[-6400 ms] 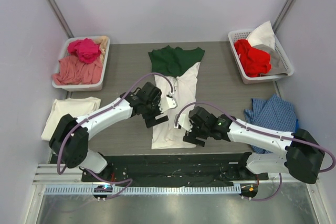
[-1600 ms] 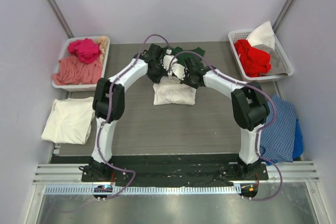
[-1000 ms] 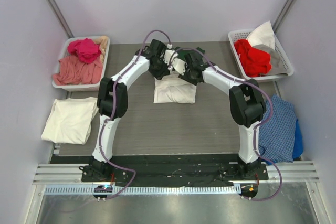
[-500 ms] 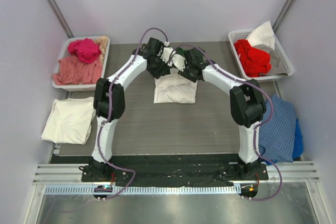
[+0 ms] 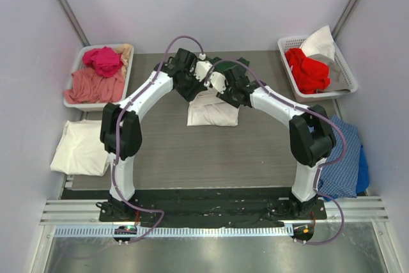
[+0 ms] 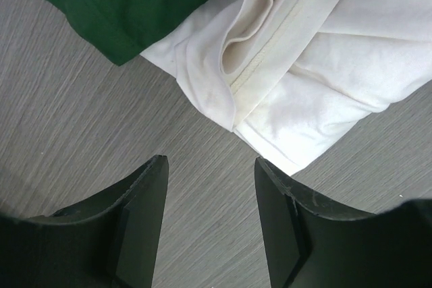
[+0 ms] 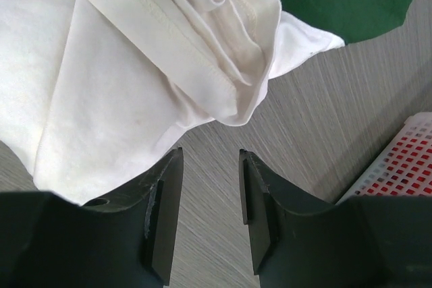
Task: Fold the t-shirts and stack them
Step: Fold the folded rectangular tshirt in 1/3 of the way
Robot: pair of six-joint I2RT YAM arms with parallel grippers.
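Folded pale t-shirt (image 5: 213, 114) lies mid-table: soft cotton, stitched hems bunched in ridges. Dark green t-shirt (image 6: 115, 5) meets its far edge, where both arms crowd overhead. Left gripper (image 6: 209, 163) and right gripper (image 7: 210, 154) hover beside its corners over the grained table (image 6: 81, 133), fingers spread, grasping nothing. A perforated white basket (image 7: 398, 166) sits to its right.

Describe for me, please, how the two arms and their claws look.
The left arm and right arm have white links, black joints and a looping purplish-grey cable each. The left claw and right claw each carry two broad, matte black fingers.
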